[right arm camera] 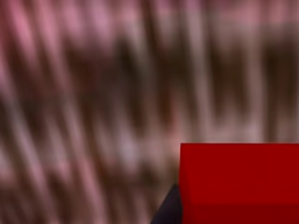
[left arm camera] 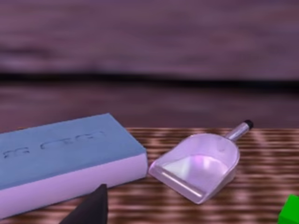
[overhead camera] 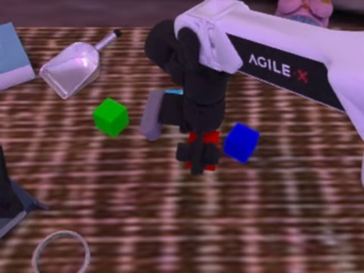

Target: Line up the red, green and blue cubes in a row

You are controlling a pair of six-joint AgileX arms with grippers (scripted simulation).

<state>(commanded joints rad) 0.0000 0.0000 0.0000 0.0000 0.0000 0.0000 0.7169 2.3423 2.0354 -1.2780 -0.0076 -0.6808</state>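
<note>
My right gripper [overhead camera: 199, 153] reaches down over the middle of the table and is shut on the red cube [overhead camera: 211, 137], of which only slivers show between the black fingers. The right wrist view shows that red cube [right arm camera: 238, 179] large, with one dark finger [right arm camera: 170, 209] against its side. The blue cube [overhead camera: 241, 142] sits turned a little, just right of the gripper and close to it. The green cube [overhead camera: 111, 116] rests apart, farther left. A corner of the green cube [left arm camera: 292, 212] appears in the left wrist view. My left arm [overhead camera: 8, 199] stays parked at the left edge.
A clear scoop [overhead camera: 71, 68] [left arm camera: 198, 165] lies at the back left, beside a light-blue bar [overhead camera: 11, 54] [left arm camera: 65, 158]. A grey block [overhead camera: 152, 114] lies under the right arm. A ring [overhead camera: 61, 253] lies at the front left, a pink object [overhead camera: 304, 8] at the back right.
</note>
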